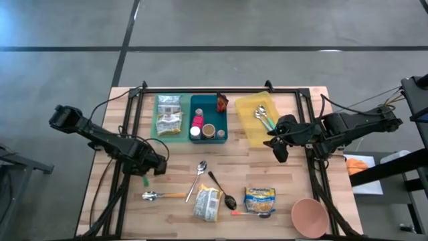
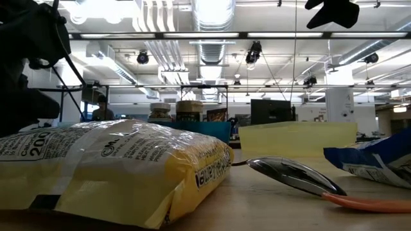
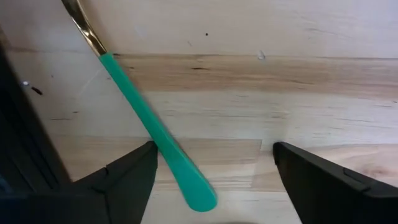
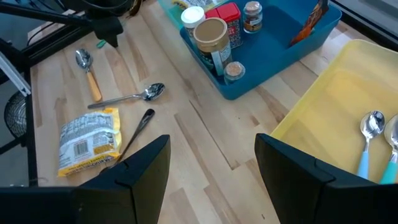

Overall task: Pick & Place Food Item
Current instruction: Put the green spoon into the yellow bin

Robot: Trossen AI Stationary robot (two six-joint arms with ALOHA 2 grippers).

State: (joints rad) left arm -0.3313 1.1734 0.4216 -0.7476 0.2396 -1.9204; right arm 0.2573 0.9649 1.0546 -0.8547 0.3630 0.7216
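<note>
Your left gripper [image 1: 144,175] sits low over the left side of the wooden table [image 1: 180,157] with its jaws spread and empty, and the left wrist view shows them straddling the smooth green plastic handle of a spoon [image 3: 158,134], which runs slantwise across the gap with its rounded end nearest the wrist. That handle is cutlery, not food, so judge whether this is really your target. The nearest food item is the crinkly yellow-and-white plastic food packet [image 1: 207,202], lying flat near the front edge, well apart from those jaws and off toward the table's centre, its long axis running roughly front to back. A blue-and-yellow foil food pouch [image 1: 259,197] lies beyond it, nearer the right side, just left of a pink bowl [image 1: 309,215]. Your right gripper [image 1: 280,148] hovers beside the shallow yellow plastic tray [image 1: 249,130] holding spoons, jaws parted and holding nothing. Along the back stand a deep blue bin of jars [image 1: 224,124] and a green tray of packets [image 1: 156,117]. Both packets look soft and slippery, so a pinch across the short width should suit best.
</note>
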